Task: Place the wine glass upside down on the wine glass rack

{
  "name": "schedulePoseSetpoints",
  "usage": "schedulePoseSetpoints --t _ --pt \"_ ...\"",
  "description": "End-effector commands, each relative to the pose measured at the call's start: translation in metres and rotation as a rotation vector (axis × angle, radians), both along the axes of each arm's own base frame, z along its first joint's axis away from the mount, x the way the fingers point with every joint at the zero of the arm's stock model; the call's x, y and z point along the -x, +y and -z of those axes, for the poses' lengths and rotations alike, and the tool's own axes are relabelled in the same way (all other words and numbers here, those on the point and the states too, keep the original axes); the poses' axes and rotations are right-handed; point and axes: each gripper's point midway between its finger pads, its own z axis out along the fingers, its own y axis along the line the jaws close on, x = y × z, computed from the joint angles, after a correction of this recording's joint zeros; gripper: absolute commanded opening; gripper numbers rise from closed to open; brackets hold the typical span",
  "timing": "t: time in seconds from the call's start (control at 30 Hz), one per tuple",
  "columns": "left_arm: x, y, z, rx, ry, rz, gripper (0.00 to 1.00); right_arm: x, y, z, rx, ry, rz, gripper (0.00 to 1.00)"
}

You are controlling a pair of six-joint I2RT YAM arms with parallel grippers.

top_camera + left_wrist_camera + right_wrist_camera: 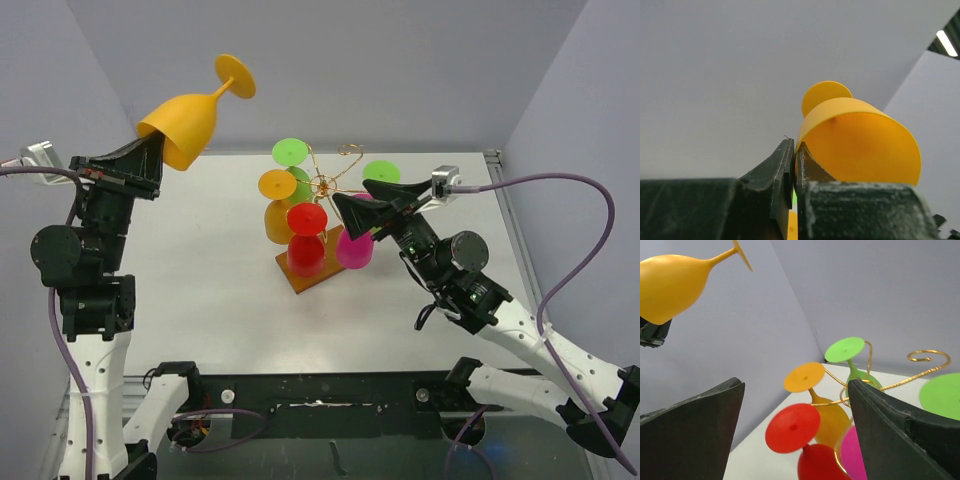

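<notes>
My left gripper [145, 150] is shut on the rim of a yellow-orange wine glass [190, 118], held high at the upper left, foot up and tilted to the right. The glass shows in the left wrist view [860, 142] and in the right wrist view [675, 280]. The wine glass rack [325, 185] is a gold wire stand on a brown wooden base [300, 275] at the table's middle. It holds upside-down orange [278, 200], red [306, 235], pink [353, 245] and green [290, 155] glasses. My right gripper [355, 200] is open and empty, right beside the rack's right side.
A second green glass foot [381, 172] hangs on the rack's far right arm. In the right wrist view a free spiral arm [927, 357] curls above the green foot [942, 395]. Grey walls close in the table at the back and both sides.
</notes>
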Motion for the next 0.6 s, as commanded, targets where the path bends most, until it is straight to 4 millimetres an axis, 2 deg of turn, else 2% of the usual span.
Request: schedulePoseSetpoints --t 0.0,0.17,0.27,0.37,0.47,0.57 --pt "0.037 -0.032 -0.076 0.046 -0.299 0.24 0.0 0.008 0.007 -0.064 -0.158 -0.102 -0.074 0.86" --pt "0.034 -0.046 -0.087 0.121 -0.344 0.397 0.0 0.007 0.019 -0.091 -0.254 -0.121 -0.131 0.86" --pt "0.024 -0.057 -0.083 0.182 -0.353 0.502 0.0 0.002 0.021 -0.103 -0.324 -0.104 -0.14 0.86" --pt "0.012 -0.081 -0.08 0.211 -0.336 0.575 0.0 -0.002 0.022 -0.112 -0.389 -0.091 -0.148 0.85" --pt "0.007 -0.114 -0.077 0.202 -0.333 0.598 0.0 -0.008 0.022 -0.119 -0.449 -0.056 -0.151 0.84" --pt "0.002 -0.128 -0.076 0.202 -0.333 0.589 0.0 -0.011 0.014 -0.126 -0.518 -0.039 -0.143 0.84"
